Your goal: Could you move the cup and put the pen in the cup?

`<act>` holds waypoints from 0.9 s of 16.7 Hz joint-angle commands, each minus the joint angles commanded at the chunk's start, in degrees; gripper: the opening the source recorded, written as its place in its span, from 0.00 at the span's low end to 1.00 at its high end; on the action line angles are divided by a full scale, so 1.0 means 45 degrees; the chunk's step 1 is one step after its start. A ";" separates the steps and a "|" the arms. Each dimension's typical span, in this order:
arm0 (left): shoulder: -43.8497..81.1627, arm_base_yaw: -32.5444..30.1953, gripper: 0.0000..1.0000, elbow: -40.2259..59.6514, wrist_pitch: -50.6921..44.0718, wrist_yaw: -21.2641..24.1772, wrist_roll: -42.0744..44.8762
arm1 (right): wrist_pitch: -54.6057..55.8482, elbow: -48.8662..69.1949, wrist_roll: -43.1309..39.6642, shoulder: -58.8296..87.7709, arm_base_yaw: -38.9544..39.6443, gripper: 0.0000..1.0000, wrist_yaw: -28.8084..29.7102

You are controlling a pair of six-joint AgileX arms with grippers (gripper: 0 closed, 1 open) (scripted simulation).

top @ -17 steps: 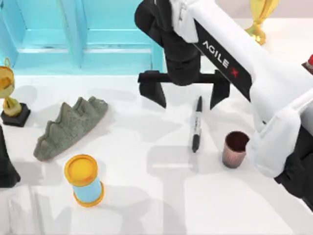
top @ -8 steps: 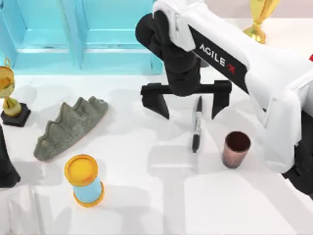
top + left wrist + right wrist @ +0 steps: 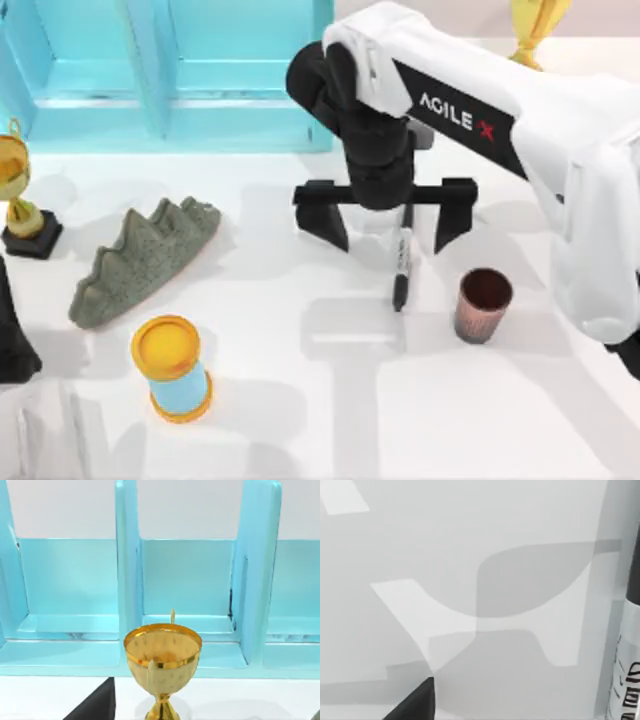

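The pen [image 3: 402,262], black with a pale labelled middle, lies on the white table [image 3: 330,400], its far end hidden under my right wrist. My right gripper [image 3: 388,226] hangs open over it, one finger [image 3: 326,213] to the pen's left and the other finger [image 3: 452,212] to its right, nothing held. The right wrist view catches the pen [image 3: 629,645] at the frame's edge. The coppery-brown cup [image 3: 483,304] stands upright to the right of the pen's near end. My left arm [image 3: 12,340] stays parked at the table's left edge.
A turquoise shelf unit [image 3: 170,70] lines the back. A grey jagged rock [image 3: 140,258] and a blue cylinder with orange rims [image 3: 172,366] sit at the left. Gold trophies stand at far left [image 3: 18,195] and back right [image 3: 530,25]; the left wrist view faces one trophy [image 3: 162,657].
My right gripper has shifted slightly toward the near side, and its open fingers still straddle the pen. Pen and cup have not moved.
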 joint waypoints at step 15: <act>0.0000 0.0000 1.00 0.0000 0.0000 0.0000 0.0000 | 0.2074 -0.3089 -0.0074 -0.1024 -0.0066 1.00 -0.0003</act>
